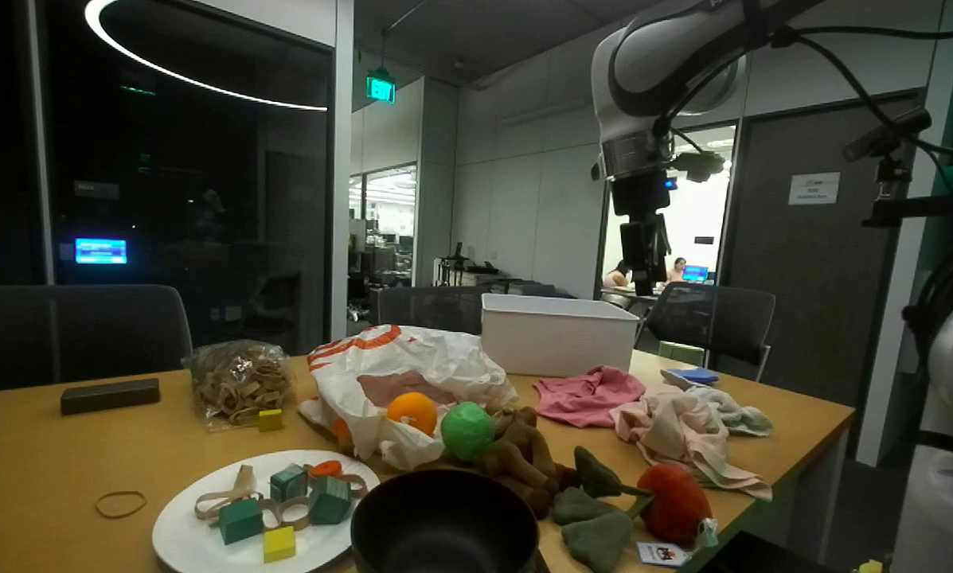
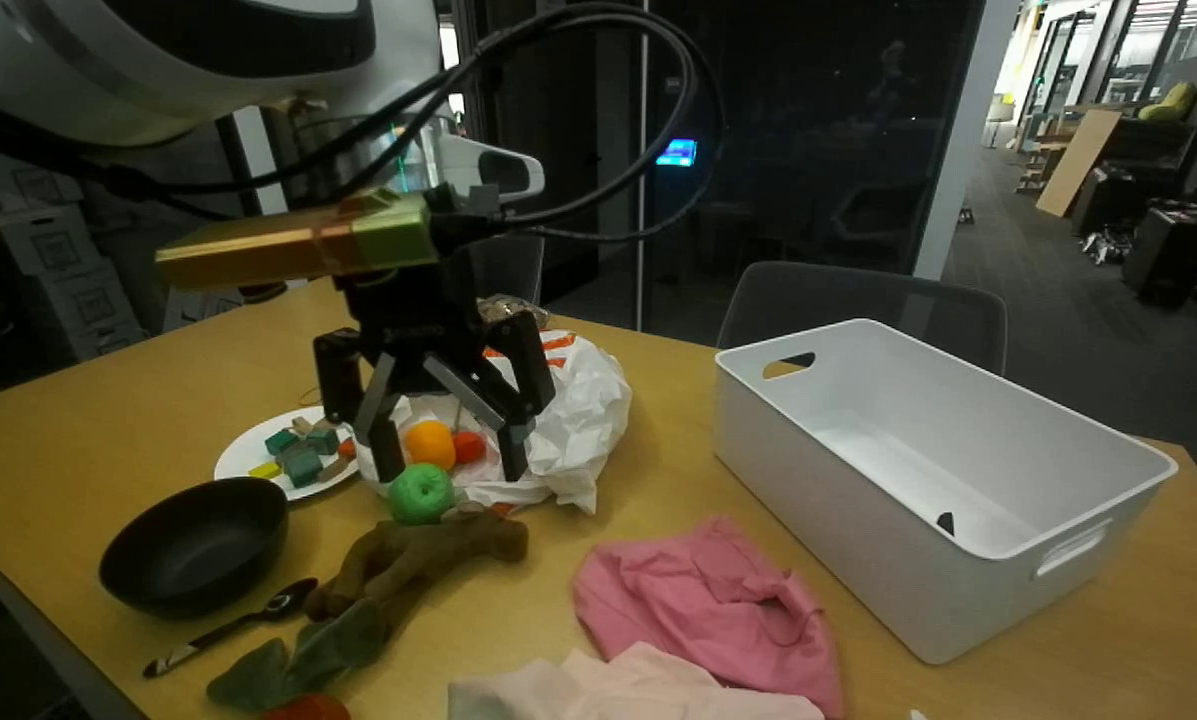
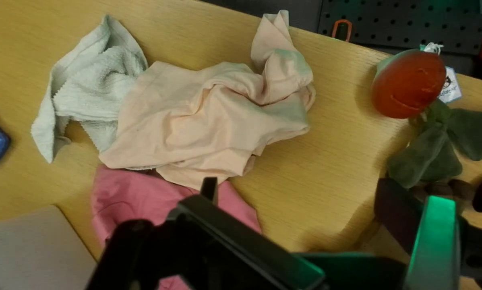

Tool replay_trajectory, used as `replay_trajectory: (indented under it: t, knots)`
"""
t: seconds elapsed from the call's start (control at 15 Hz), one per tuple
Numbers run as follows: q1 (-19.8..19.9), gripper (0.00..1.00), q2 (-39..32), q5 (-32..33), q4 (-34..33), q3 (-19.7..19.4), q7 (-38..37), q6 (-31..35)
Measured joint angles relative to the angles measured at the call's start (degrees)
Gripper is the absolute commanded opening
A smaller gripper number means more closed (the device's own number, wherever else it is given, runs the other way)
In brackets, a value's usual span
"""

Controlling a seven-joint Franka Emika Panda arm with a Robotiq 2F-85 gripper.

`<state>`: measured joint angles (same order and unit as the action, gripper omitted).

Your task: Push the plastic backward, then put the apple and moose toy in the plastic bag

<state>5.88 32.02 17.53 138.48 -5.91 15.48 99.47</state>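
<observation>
Our end effector (image 2: 449,464) hangs spread and empty. Farther off on the table (image 2: 518,615) lies the moose (image 2: 413,553), then the apple (image 2: 421,494), apparently just outside the bag (image 2: 590,410); we judge both left to pack, the push uncertain.

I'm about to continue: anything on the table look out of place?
Possibly two strays: a loose rubber band lies beside the plate, and one yellow block sits off it while another yellow block lies on it.

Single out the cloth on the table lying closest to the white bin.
The deep pink cloth: it lies just beside the white bin, while the peach cloth and the pale grey cloth lie farther off.
</observation>
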Motion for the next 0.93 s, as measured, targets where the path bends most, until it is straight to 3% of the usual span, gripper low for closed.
replay_trajectory:
  t: [0.33,0.67,0.93]
  knots:
    - [-4.60,1.00,-4.56,-3.99,0.09,-0.32,2.88,4.76]
    - [-10.36,1.00,-16.84,-11.25,-3.21,1.10,6.15,16.51]
    - [-11.58,1.00,-25.68,-20.62,-7.22,2.23,12.18,19.13]
